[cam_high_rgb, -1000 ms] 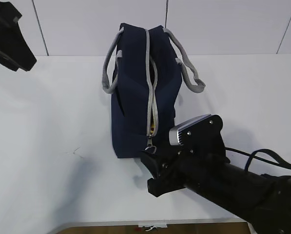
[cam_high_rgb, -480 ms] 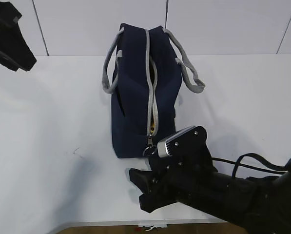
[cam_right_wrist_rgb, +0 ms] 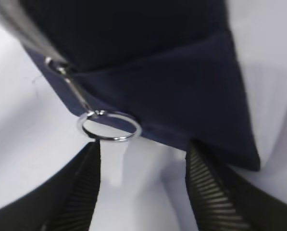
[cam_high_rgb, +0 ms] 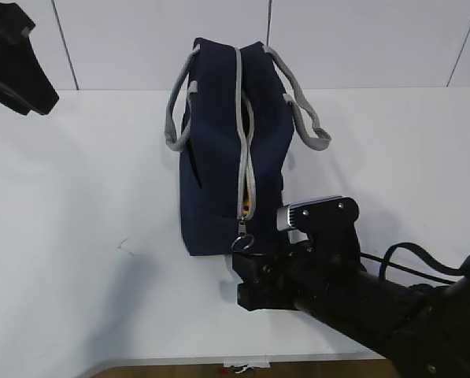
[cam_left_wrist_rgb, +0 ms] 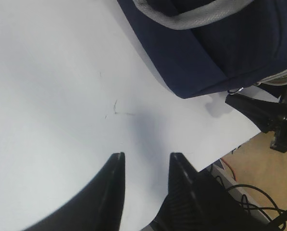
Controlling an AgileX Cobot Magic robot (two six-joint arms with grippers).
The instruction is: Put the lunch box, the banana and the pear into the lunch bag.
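The navy lunch bag (cam_high_rgb: 219, 157) stands on the white table with its grey zipper running over the top and down the near end. The ring pull (cam_high_rgb: 244, 242) hangs at the bottom. A yellow sliver (cam_high_rgb: 249, 206) shows through the zipper gap; I cannot tell which fruit it is. The lunch box, banana and pear are otherwise hidden. My right gripper (cam_high_rgb: 238, 279) is open just in front of the bag's near end. In the right wrist view (cam_right_wrist_rgb: 143, 147) the ring pull (cam_right_wrist_rgb: 109, 126) lies by the left fingertip, ungripped. My left gripper (cam_left_wrist_rgb: 147, 156) is open and empty over bare table.
The left arm (cam_high_rgb: 18, 67) hangs raised at the far left. The table's front edge (cam_high_rgb: 179, 358) runs close under the right arm. Grey webbing handles (cam_high_rgb: 305, 114) droop off both sides of the bag. Cables (cam_left_wrist_rgb: 244, 192) lie below the table edge.
The right gripper dropped back toward the near left half a second ago, then came forward again to the ring pull. The left arm and the bag have not moved.
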